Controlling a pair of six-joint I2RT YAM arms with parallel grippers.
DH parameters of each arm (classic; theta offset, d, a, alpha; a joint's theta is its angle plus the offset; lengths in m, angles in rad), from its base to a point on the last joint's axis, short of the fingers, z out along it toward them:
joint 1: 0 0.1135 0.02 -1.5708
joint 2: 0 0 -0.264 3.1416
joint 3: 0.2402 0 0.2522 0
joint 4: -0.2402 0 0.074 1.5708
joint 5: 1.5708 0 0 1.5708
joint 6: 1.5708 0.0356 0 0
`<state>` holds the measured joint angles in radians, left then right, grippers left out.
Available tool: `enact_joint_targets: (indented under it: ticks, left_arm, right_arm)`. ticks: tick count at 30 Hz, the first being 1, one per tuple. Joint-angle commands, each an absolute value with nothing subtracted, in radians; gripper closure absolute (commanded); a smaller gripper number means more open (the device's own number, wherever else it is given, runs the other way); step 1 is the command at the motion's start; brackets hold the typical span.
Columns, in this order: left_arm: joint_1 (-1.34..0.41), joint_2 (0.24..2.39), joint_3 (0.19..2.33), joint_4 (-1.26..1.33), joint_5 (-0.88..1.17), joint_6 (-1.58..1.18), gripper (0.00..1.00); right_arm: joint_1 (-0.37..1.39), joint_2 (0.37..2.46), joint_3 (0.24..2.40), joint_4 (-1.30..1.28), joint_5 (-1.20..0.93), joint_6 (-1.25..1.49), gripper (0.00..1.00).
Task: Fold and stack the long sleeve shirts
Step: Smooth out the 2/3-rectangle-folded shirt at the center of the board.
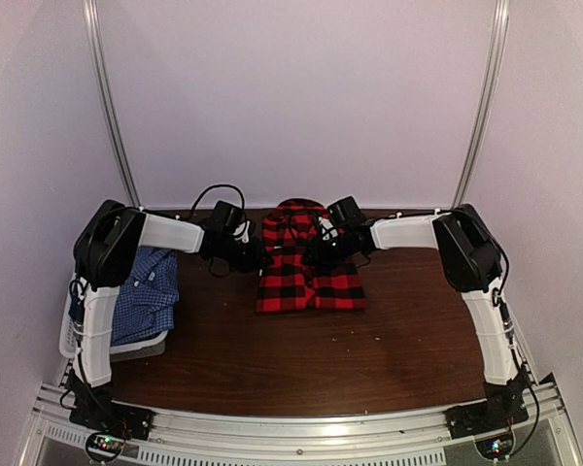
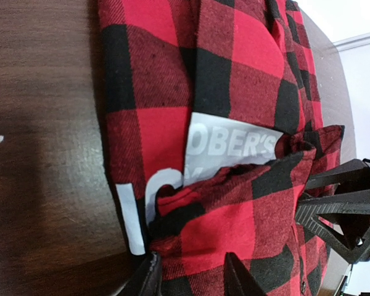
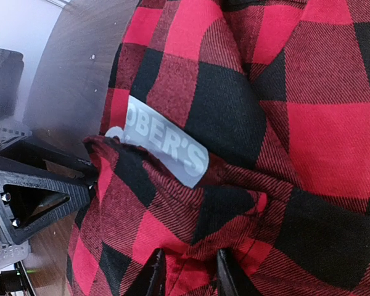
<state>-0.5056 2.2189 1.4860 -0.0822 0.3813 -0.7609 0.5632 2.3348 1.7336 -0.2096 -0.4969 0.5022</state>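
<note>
The red-and-black plaid shirt (image 1: 308,264) lies folded at the middle back of the table, its white print showing under a raised fold of cloth. My left gripper (image 1: 256,254) comes at it from the left. In the left wrist view the left gripper (image 2: 194,279) is shut on a bunch of plaid cloth. My right gripper (image 1: 318,254) comes from the right, and in the right wrist view the right gripper (image 3: 190,276) pinches puckered plaid cloth just below the print (image 3: 166,148). The blue-and-white check shirt (image 1: 148,289) lies folded at the left.
A pale grey plastic basket (image 1: 70,335) sits under the blue shirt at the table's left edge, beside the left arm. Dark wood table (image 1: 301,359) stretches in front of the plaid shirt. White walls and metal posts close in the back and sides.
</note>
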Motion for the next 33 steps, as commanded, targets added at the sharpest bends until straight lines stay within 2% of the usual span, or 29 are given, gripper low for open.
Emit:
enact_joint_targets:
  ticks: [1, 9, 16, 25, 33]
  left_arm:
    - [-0.5, 2.228, 1.516, -0.092, 0.381, -0.736, 0.64]
    - [-0.5, 2.169, 1.516, -0.12, 0.351, -0.708, 0.64]
    - [-0.5, 2.098, 1.505, -0.139, 0.329, -0.683, 0.64]
    - [-0.537, 2.026, 1.46, -0.139, 0.35, -0.691, 0.64]
    - [-0.647, 2.064, 1.469, -0.084, 0.395, -0.731, 0.63]
  right_arm:
    - [0.55, 2.355, 1.784, -0.248, -0.455, 0.503, 0.7]
    - [0.527, 2.263, 1.801, -0.295, -0.439, 0.467, 0.68]
    - [0.467, 2.179, 1.722, -0.282, -0.435, 0.441, 0.67]
    - [0.425, 2.246, 1.71, -0.276, -0.471, 0.428, 0.68]
    - [0.403, 2.369, 1.76, -0.286, -0.503, 0.438, 0.68]
